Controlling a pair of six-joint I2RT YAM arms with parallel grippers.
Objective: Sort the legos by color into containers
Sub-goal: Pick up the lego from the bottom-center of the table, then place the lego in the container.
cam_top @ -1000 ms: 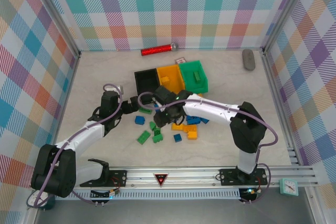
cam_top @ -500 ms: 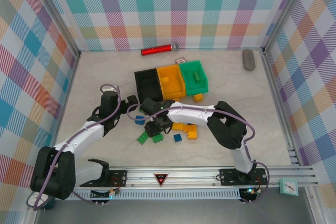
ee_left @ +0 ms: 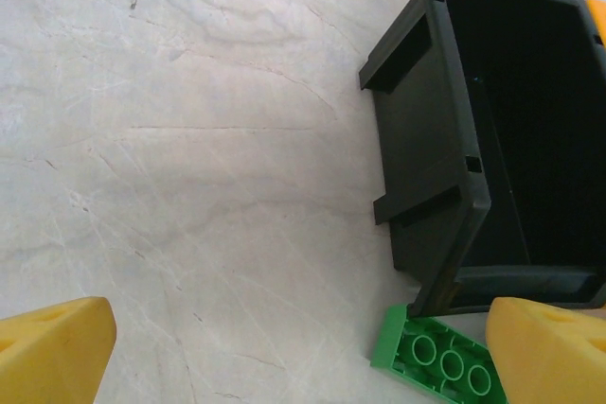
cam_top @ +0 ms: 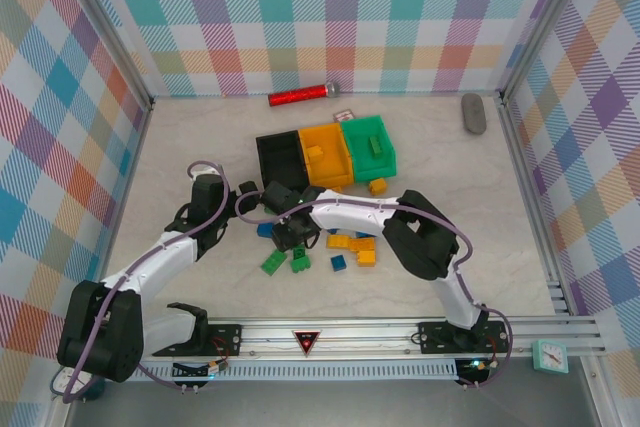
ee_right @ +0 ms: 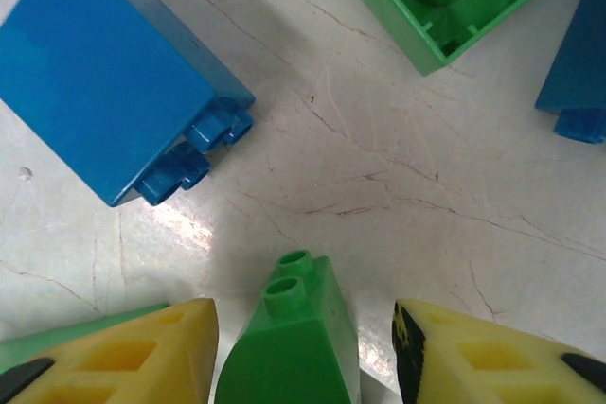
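Marbled bench point(cam_top: 170, 147): right pincer point(ee_right: 303, 314) stands open astride a green lego point(ee_right: 289, 357), not yet clamped. Left pincer point(ee_left: 298, 324) gapes empty beside the black bin point(ee_left: 426, 167). The next move seems to be: close, lift, carry to the green bin point(cam_top: 368, 147).

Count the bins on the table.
3, side by side in a row: black bin on the left, orange bin in the middle, green bin on the right. None seems hidden.
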